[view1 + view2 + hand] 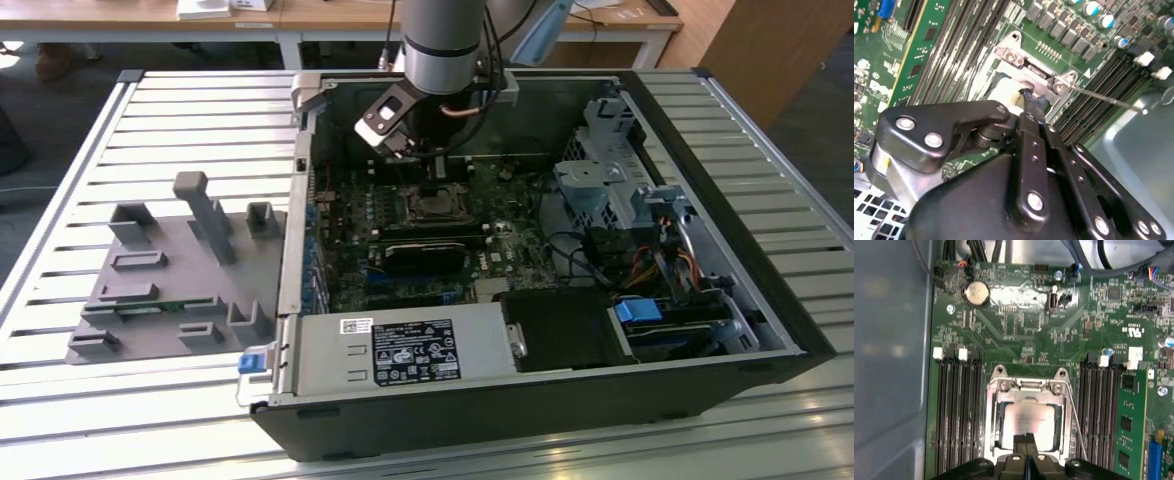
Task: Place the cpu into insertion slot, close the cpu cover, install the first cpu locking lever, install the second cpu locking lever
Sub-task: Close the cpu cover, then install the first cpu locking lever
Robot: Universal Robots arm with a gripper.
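Inside the open computer case (534, 400), my gripper (434, 185) reaches down onto the insertion slot (434, 208) in the middle of the motherboard. In the first wrist view the silvery-beige cpu (1026, 415) lies in the insertion slot (1061, 374), and the cpu cover (1004, 396) lies flat around it as a metal frame. My gripper (1026, 439) is shut, its dark tips together on the cpu's near edge. In the second wrist view my gripper (1031, 102) touches down just beside the cover's hinge (1029, 67). A thin wire locking lever (1077, 425) (1104, 98) slants away from one side of the slot.
Black memory slots (956, 410) flank the socket on both sides, with a green card (1131, 420) beyond one bank. The case wall (889, 365) runs close by. A grey fixture tray (174, 270) with upright pegs sits at the exterior view's left. The power supply (400, 350) fills the case front.
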